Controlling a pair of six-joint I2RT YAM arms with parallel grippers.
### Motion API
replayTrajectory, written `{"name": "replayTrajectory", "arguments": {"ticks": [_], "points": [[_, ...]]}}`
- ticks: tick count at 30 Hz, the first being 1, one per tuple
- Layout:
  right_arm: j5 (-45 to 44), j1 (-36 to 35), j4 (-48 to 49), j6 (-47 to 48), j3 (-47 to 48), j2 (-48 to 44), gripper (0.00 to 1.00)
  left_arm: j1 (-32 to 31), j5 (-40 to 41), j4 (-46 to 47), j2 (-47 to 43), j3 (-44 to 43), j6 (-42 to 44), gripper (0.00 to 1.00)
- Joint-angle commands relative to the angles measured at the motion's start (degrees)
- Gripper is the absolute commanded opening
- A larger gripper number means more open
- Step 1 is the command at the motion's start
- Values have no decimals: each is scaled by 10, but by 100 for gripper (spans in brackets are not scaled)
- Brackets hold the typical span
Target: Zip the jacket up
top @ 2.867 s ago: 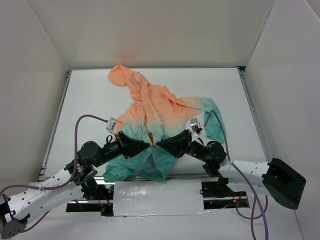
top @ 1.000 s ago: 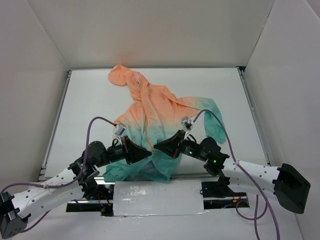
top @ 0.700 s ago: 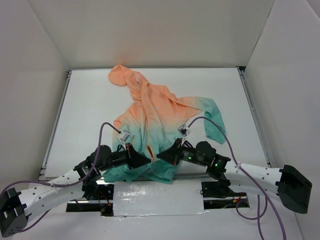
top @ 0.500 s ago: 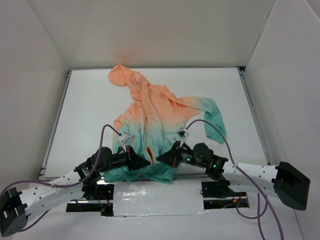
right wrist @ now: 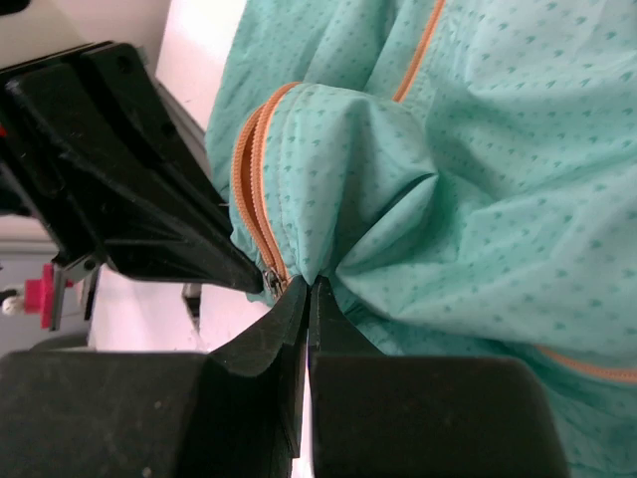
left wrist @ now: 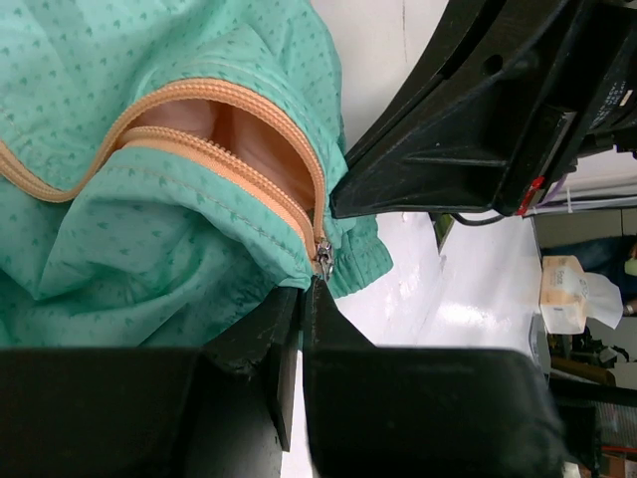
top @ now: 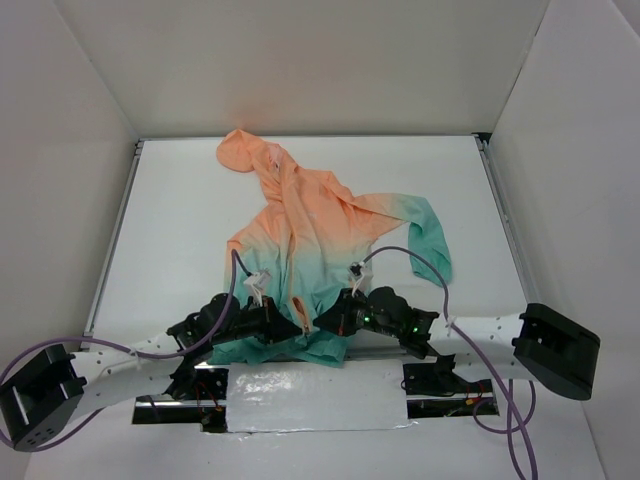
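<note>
1. Thin peach-to-teal hooded jacket (top: 318,215) lies on the white table (top: 180,200), hem nearest my arms.
2. Orange zipper (left wrist: 224,167) gapes open. Its slider (left wrist: 322,256) sits at the hem end, with the track running away toward the hood.
3. I read both grippers as pinching hem cloth: left gripper (left wrist: 303,291) just under the slider, right gripper (right wrist: 307,286) beside it.

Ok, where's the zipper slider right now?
The zipper slider sits at the teal hem of the jacket, near the front edge of the table, low-centre in the top view between the left pincer and right pincer.
</note>
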State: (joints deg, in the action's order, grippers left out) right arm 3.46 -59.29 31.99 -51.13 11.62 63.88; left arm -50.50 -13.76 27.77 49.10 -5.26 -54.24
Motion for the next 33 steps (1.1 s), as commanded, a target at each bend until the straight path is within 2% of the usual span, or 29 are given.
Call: {"name": "replayTrajectory", "arguments": {"ticks": [1,5,10,17,21,23,28,33], "points": [[-106,10,-48,0,27,22,0,-3,-10,-54,6,37,18,0],[-110,2,-75,-2,54,74,0,-4,-4,-60,20,38,18,2],[-109,-17,-82,2,73,94,1,-7,2,-46,48,45,12,2],[-92,-36,-79,37,73,51,21,-7,0,-26,52,47,12,1],[-83,-49,-82,67,76,31,28,-7,-5,-26,45,44,12,2],[-82,-52,-90,77,82,20,28,-7,-6,-30,42,42,12,2],[-104,-86,-139,97,102,-4,30,-7,-9,-33,33,38,12,2],[-163,-174,-222,130,157,4,30,-7,-20,-26,28,34,12,2]]}}
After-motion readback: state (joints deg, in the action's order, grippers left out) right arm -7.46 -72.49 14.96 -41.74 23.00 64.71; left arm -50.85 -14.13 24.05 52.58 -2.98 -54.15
